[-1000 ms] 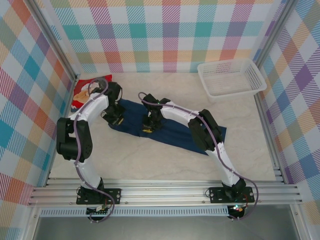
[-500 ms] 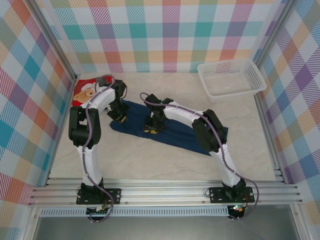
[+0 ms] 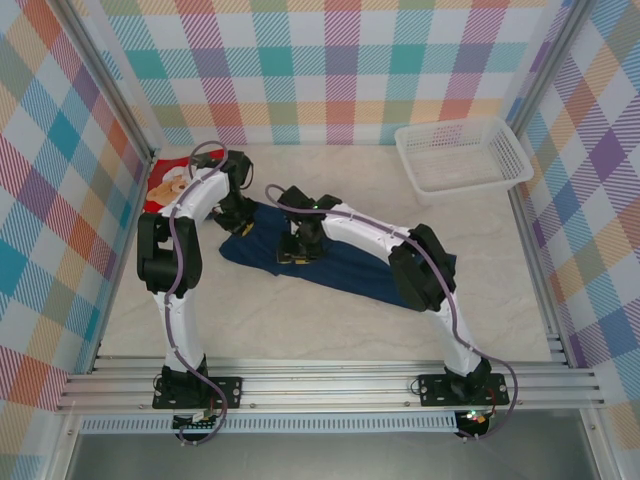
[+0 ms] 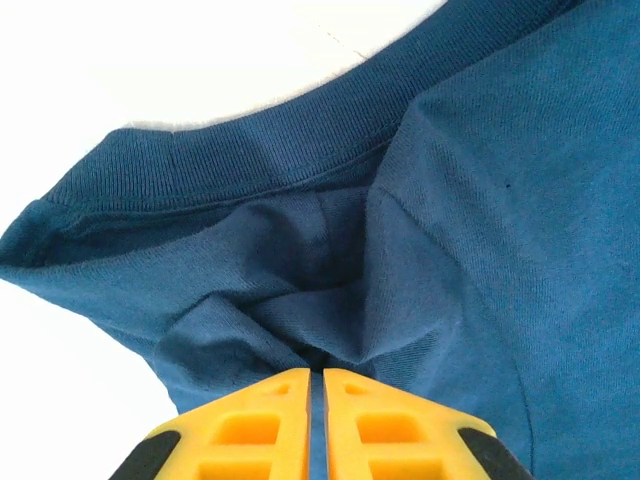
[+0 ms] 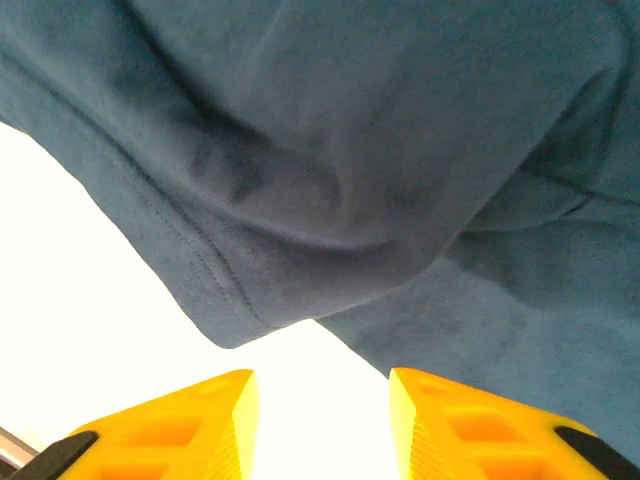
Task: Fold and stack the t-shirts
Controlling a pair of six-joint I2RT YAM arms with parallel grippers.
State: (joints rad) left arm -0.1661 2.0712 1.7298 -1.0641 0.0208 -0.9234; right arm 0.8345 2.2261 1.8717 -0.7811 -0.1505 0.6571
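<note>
On the surface [image 3: 300, 320], across the centre, the navy t-shirt [image 3: 345, 270] lies as a long slanted band. The red t-shirt [image 3: 168, 185] sits at the far-left edge, near the navy one's collar end; can't tell if they touch.

My left gripper [image 4: 317, 372] is pressed nearly together, pinching a puckered fold of navy cloth just inside the ribbed collar. My right gripper [image 5: 320, 375] is spread w/ nothing btw the fingers. Bare surface shows below it, and the navy hem is just ahead of the tips.

Risks, as I judge them:
- Left pinch looks thin, only a small tuck of fabric, so a pull could let it slip out & the fold would land crooked.
- Poss. I've caught 2 layers, which would drag the under-layer along & bunch the shirt.
- If the right closes from here w/o going fwd, it grabs air or just the hem's edge. An uneven hold, left vs right, would skew the fold.
- Red shirt is close to my left side, so a wide swing could snag it.

Count: 2 t-shirts (1 navy, 1 red), 1 white mesh basket [image 3: 462, 155] at far right, 2 grippers.
</note>
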